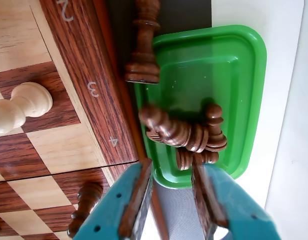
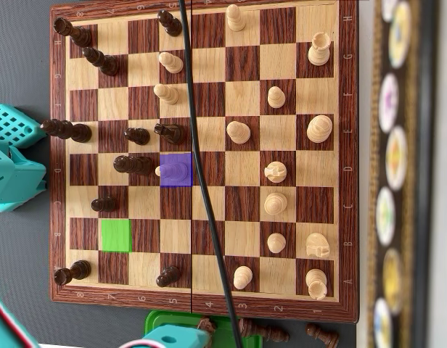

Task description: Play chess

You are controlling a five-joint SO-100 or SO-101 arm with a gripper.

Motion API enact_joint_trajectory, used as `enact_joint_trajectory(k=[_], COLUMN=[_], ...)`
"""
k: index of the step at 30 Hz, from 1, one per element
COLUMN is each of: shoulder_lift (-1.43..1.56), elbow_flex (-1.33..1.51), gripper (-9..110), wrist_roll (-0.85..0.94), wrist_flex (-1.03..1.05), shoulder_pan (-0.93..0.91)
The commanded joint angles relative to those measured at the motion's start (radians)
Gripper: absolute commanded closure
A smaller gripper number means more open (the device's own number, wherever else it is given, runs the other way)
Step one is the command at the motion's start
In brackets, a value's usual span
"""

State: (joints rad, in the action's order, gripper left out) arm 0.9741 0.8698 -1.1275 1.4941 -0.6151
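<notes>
The gripper (image 1: 171, 200), jaws spread and empty at the wrist view's bottom, hovers above the green tray (image 1: 244, 60) of captured dark pieces (image 1: 181, 132). Dropping carelessly could knock the dark piece (image 1: 143, 50) lying at the tray's upper-left edge.

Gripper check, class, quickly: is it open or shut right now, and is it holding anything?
Gripper: open, jaws apart with nothing between them, poised just off the green tray of dark chess pieces.

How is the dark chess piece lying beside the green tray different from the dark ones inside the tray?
In the wrist view, the piece beside the tray lies on its side on the dark mat, alone. The pieces in the green tray lie on their sides, piled against each other. The one beside the tray looks longer. All are dark turned wood, off the board.
</notes>
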Motion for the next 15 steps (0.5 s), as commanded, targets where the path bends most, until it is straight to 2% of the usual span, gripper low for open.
enact_joint_trajectory(k=[1,5,10,15], shoulder_lift=[0.017,0.017,0.02,0.137], elbow_flex=[-0.037,-0.037,-0.044,-0.037], gripper=[88,89,99,99], wrist_roll=[0.005,0.006,0.006,0.005], wrist_flex=[-0.002,0.0,0.057,0.129], shoulder_pan=[-0.002,0.0,0.005,0.02])
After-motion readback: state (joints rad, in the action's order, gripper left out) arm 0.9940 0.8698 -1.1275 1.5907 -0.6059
